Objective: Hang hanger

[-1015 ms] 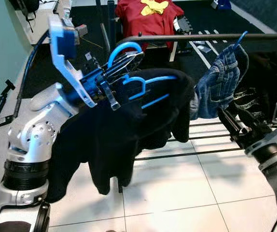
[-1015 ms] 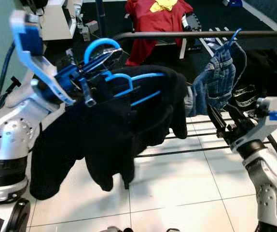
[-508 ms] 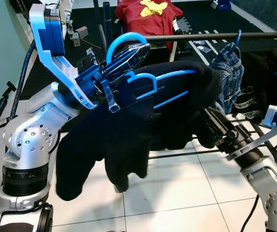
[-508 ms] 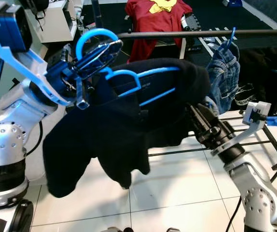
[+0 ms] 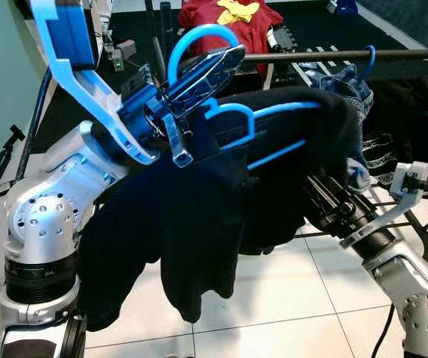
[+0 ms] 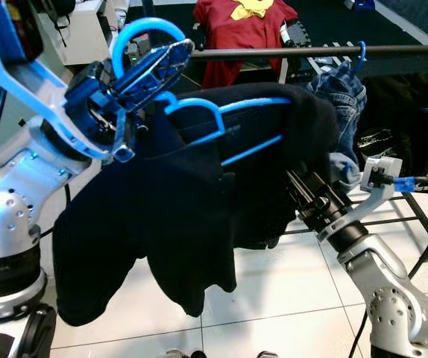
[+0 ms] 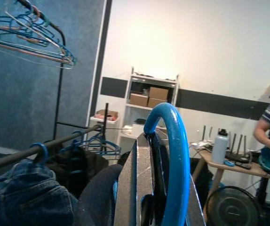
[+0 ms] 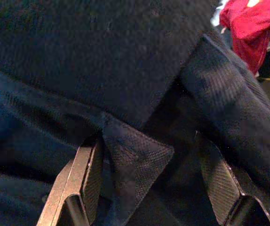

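Left pincer [image 5: 199, 71] clamps my bright blue plastic hanger [image 5: 255, 130] by its hook, just beside the dark metal rail [image 5: 348, 54]. Right pincer [image 8: 144, 183] spreads wide against the black garment [image 5: 199, 216] draped on that hanger.

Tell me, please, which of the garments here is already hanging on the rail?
The denim garment, hooked on the rail by its blue hanger. The black garment is held up by the left gripper.

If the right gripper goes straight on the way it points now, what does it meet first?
The black garment: the right gripper points into it, jaws open, cloth already lying between them. How deep it sits is unclear.
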Controlling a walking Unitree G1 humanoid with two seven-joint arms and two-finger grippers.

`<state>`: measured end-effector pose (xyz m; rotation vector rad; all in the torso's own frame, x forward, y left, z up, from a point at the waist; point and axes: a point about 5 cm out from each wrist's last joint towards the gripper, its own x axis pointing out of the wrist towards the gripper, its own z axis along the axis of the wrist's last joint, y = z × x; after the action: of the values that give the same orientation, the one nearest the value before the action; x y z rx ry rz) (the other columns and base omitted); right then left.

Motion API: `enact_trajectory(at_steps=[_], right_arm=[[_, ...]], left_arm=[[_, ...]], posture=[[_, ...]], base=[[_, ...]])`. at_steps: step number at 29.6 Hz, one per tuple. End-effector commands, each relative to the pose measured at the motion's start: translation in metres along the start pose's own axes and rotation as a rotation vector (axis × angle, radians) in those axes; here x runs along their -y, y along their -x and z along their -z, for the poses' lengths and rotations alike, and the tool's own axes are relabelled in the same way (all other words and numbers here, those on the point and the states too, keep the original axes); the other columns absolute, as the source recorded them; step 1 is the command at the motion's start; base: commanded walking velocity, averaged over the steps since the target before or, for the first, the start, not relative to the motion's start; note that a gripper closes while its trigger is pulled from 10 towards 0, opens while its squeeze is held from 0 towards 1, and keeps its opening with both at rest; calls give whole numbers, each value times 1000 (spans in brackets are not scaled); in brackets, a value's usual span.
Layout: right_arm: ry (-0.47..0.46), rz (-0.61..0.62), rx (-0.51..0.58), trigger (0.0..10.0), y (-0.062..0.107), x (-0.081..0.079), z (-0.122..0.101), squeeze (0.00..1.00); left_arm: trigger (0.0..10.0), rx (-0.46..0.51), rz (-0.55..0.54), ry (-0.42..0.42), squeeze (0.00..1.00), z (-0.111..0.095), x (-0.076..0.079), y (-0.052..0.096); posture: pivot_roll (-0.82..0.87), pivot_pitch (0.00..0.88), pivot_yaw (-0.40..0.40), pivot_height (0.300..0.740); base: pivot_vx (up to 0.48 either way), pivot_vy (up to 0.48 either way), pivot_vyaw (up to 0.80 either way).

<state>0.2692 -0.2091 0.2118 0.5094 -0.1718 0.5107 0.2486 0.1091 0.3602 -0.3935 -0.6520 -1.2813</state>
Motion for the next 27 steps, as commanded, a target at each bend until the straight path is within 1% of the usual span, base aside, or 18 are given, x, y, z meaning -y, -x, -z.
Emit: enact_trajectory(at_steps=[1, 5, 6, 7, 8, 11, 12, 14, 15, 16, 17, 18, 20, 21, 23, 24, 26, 27], right_arm=[[-21, 12, 14, 10000, 1, 2, -1, 0], [-30, -19, 6, 10000, -3, -2, 0, 0], [-31, -40, 3, 8510, -4, -5, 0, 0], [-31, -40, 3, 8510, -4, -5, 0, 0], [-26, -63, 5, 0, -6, -7, -2, 0], [-22, -76, 8, 0, -7, -9, -3, 0], [-18, -100, 10, 0, -7, -12, -4, 0], [-18, -100, 10, 0, -7, -12, -4, 0], [-13, -120, 9, 0, -7, -14, -5, 0], [-11, -146, 3, 0, -6, -17, -6, 0], [-11, -146, 3, 0, -6, -17, -6, 0], [-10, -178, -8, 0, -4, -21, -5, 0], [-10, -178, -8, 0, -4, -21, -5, 0], [-11, -207, -19, 0, -1, -24, -6, 0], [-11, -207, -19, 0, -1, -24, -6, 0], [-10, -229, -25, 0, 1, -27, -6, 0], [-10, -229, -25, 0, 1, -27, -6, 0], [-6, -244, -17, 0, 4, -29, -11, 0]], left_arm=[[10000, 32, 57, 2, 0, -5, 10, 0], [10000, 26, 62, 8, 0, -6, 11, 6], [10000, 24, 60, 12, 0, -7, 11, 9], [10000, 24, 60, 12, 0, -7, 11, 9], [10000, 21, 51, 12, 0, -7, 11, 13], [10000, 19, 44, 14, 0, -7, 11, 16], [10000, 11, 29, 12, 0, -6, 12, 19], [10000, 11, 29, 12, 0, -6, 12, 19], [10000, 0, 2, 5, 0, -4, 11, 21], [10000, -16, -54, -9, 0, 1, 4, 22], [10000, -16, -54, -9, 0, 1, 4, 22], [10000, -16, -103, -12, 0, 5, -4, 17], [10000, -16, -103, -12, 0, 5, -4, 17], [10000, -13, -137, -12, 0, 7, -10, 12], [10000, -13, -137, -12, 0, 7, -10, 12], [10000, -12, -166, -16, 0, 8, -15, 7], [10000, -12, -166, -16, 0, 8, -15, 7], [10000, -23, -200, -30, 0, 9, -20, 6]], posture=[[-83, 194, 31, 740], [-82, 193, 30, 740], [-80, 191, 27, 740], [-80, 191, 27, 740], [-80, 191, 27, 740], [-80, 191, 27, 740], [-89, 190, 26, 740], [-89, 190, 26, 740], [-89, 190, 26, 740], [-89, 190, 26, 740], [-89, 190, 26, 740], [-93, 191, 25, 740], [-93, 191, 25, 740], [-95, 191, 26, 740], [-95, 191, 26, 740], [-95, 193, 26, 740], [-95, 193, 26, 740], [-98, 194, 27, 740]], base=[[0, 0, 0], [0, 0, 0], [0, 0, 0], [0, 0, 0], [0, 0, 0], [0, 0, 0], [0, 0, 0], [0, 0, 0], [0, 0, 0], [0, 0, 0], [0, 0, 0], [0, 0, 0], [0, 0, 0], [0, 0, 0], [0, 0, 0], [0, 0, 0], [0, 0, 0], [0, 0, 0]])
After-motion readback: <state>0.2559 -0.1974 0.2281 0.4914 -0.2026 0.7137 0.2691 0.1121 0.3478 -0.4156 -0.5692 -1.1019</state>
